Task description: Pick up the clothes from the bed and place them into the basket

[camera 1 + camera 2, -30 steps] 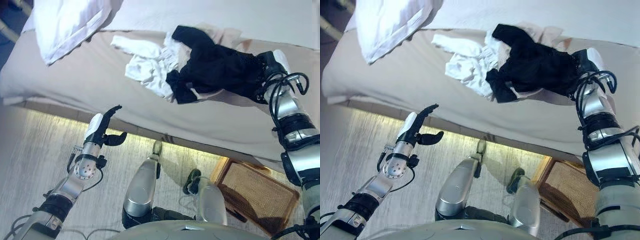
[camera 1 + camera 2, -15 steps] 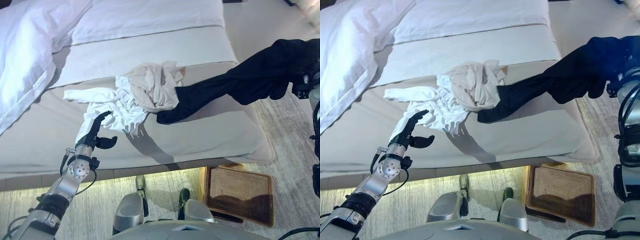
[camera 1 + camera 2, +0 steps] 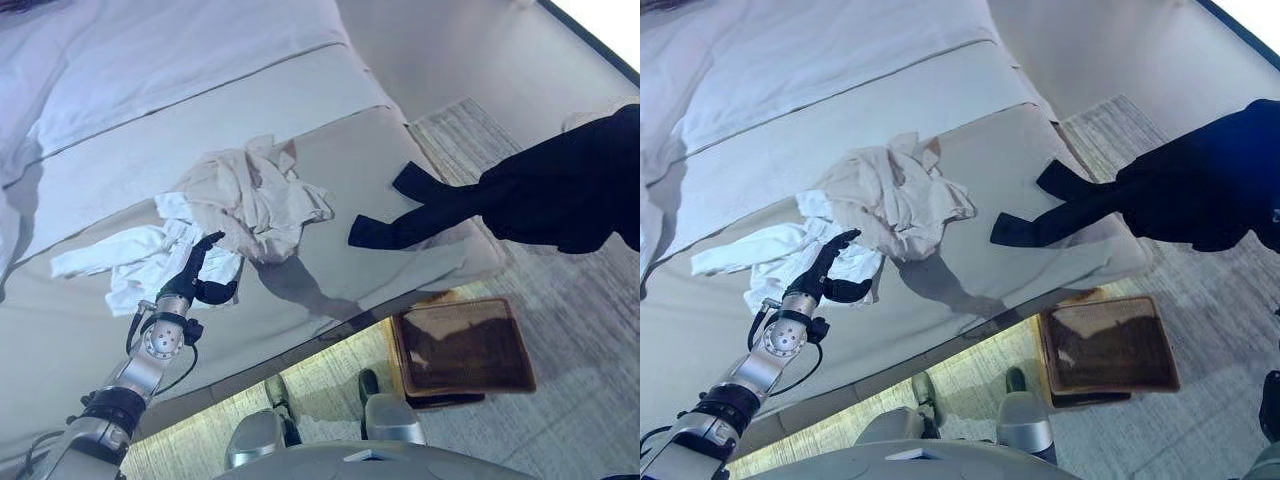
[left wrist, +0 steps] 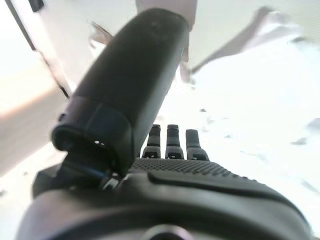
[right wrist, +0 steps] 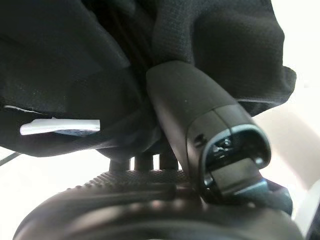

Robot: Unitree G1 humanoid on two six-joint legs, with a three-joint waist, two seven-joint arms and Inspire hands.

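black garment (image 3: pixel 560 190) | pinched in right hand (image 5: pixel 210 135), hanging up-right of wicker basket (image 3: pixel 462 347) | left hand (image 3: pixel 195 280) fingers relaxed, idle

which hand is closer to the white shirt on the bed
Left. The left hand hovers open right at the white shirt on the bed. The right hand is far off past the bed's end, gripping the black garment.

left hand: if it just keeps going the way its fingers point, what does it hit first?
Probably the beige clothes. The left hand is open, with its fingers aimed up the bed at the beige clothes. How high the hand sits above the bed is unclear.
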